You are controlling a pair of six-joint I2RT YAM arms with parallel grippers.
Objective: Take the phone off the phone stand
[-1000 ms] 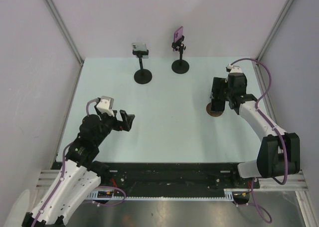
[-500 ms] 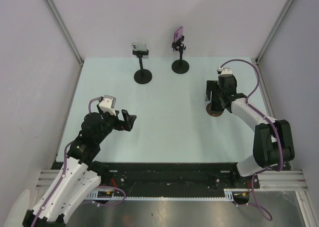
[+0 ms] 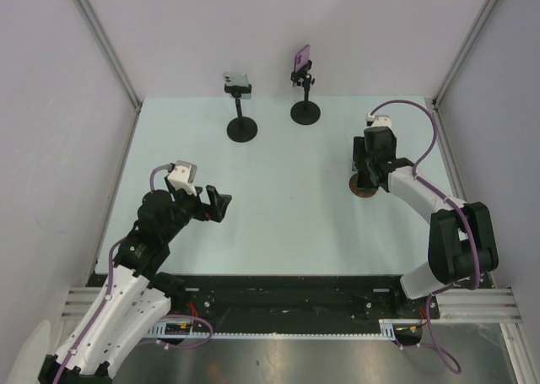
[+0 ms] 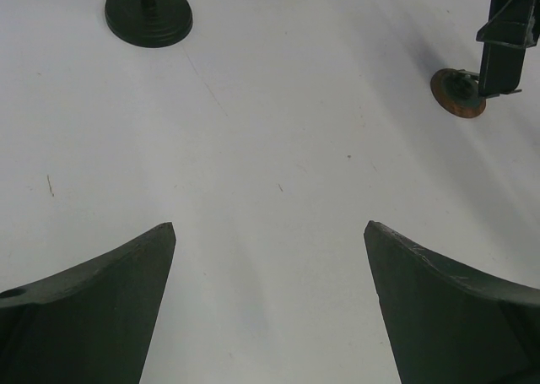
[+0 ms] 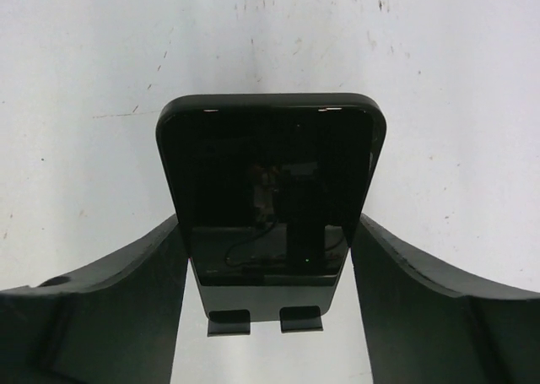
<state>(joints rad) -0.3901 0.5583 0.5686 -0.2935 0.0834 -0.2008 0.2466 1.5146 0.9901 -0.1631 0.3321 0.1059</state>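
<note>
2 arms, 1 black phone (image 5: 270,164) held by the right gripper (image 5: 268,224)
Right gripper is clamped on the phone's side edges while the phone sits on its brown-based phone stand (image 3: 364,190), at the right of the surface (image 3: 278,190); left gripper (image 4: 268,227) hovers over the near left, jaws wide apart

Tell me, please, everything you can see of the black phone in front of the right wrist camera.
The phone is a glossy black slab with rounded corners. Its dark face reflects the camera and a cable. It appears to lean back, and two small black tabs of the stand show just under its lower edge, above the white table. The right gripper has its jaws close against both long edges, but whether they press is unclear. In the top view the gripper hides the phone, and only the stand's brown round base shows.
</note>
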